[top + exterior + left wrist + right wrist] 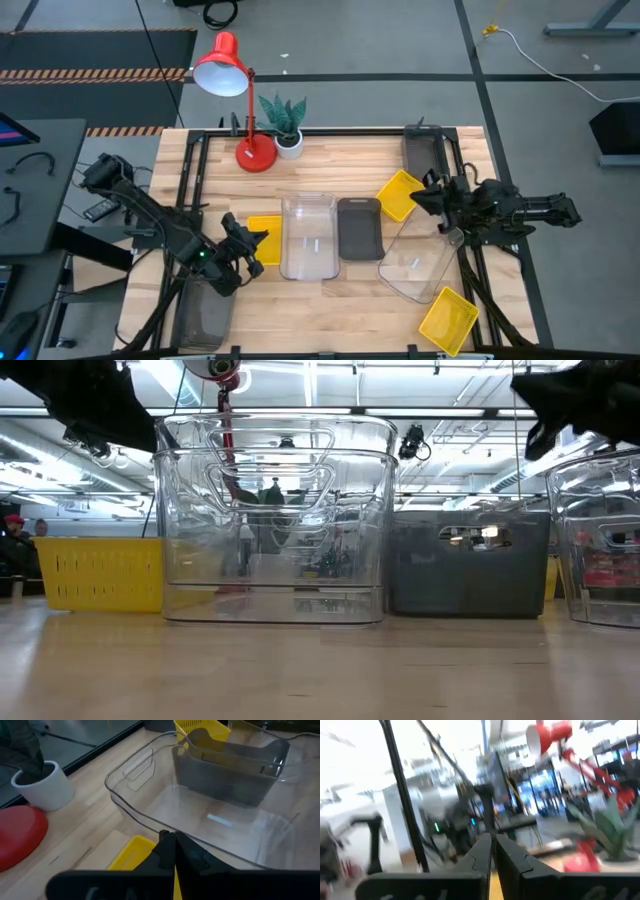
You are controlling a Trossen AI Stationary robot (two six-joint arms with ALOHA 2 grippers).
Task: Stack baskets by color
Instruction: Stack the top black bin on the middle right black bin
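Near the table's middle stand a yellow basket (266, 240), a clear basket (307, 236) that shows two rims in the low view (275, 520), and a dark grey basket (360, 228). Right of them are a second yellow basket (400, 194), a tilted clear basket (424, 264) and a third yellow basket (447, 320). My left gripper (252, 241) hovers shut above the left yellow basket's (131, 856) edge, pointing toward the clear basket (210, 815). My right gripper (418, 196) is shut and raised beside the second yellow basket, with nothing in it.
A red desk lamp (228, 72) and a small potted plant (286, 122) stand at the table's far edge. One dark bin (424, 150) sits at the far right and another (205, 315) near the left front. Bare wood lies along the near edge (330, 315).
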